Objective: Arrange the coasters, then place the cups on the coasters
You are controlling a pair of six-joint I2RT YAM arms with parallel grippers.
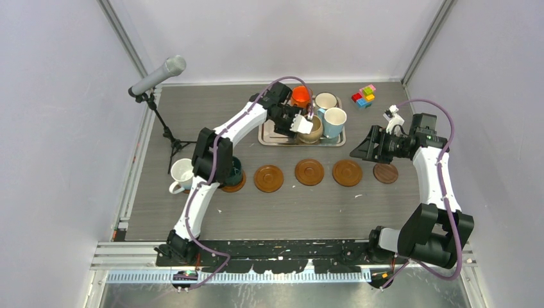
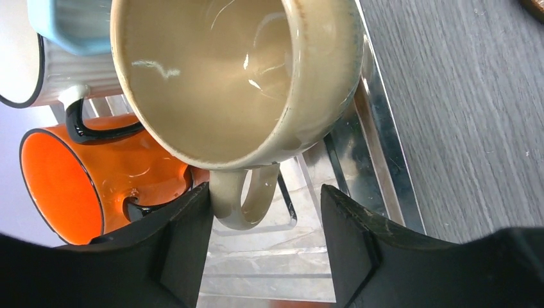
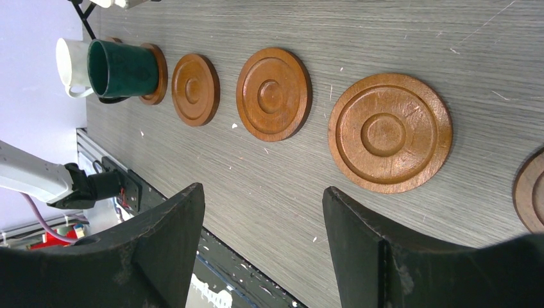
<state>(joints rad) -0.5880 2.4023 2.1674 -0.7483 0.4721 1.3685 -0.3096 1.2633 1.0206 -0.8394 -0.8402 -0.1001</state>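
Straddling beige cup [image 2: 231, 70] handle at tray [image 2: 385, 160] edge: left fingers [image 2: 186, 256] parted | right fingers [image 3: 160, 244] released over tabletop [image 3: 269, 186] beside coasters [image 3: 389, 133]

The beige cup [image 2: 224, 77] and orange cup [image 2: 77, 186] are glossy glazed ceramic. The tray [image 2: 378, 147] is mirror-bright metal. The coasters [image 3: 390, 133] are smooth wood with a soft sheen. The counter [image 3: 359, 32] is matt grey wood-grain. The left hand [image 2: 264, 199] looks matt black, perhaps plastic.
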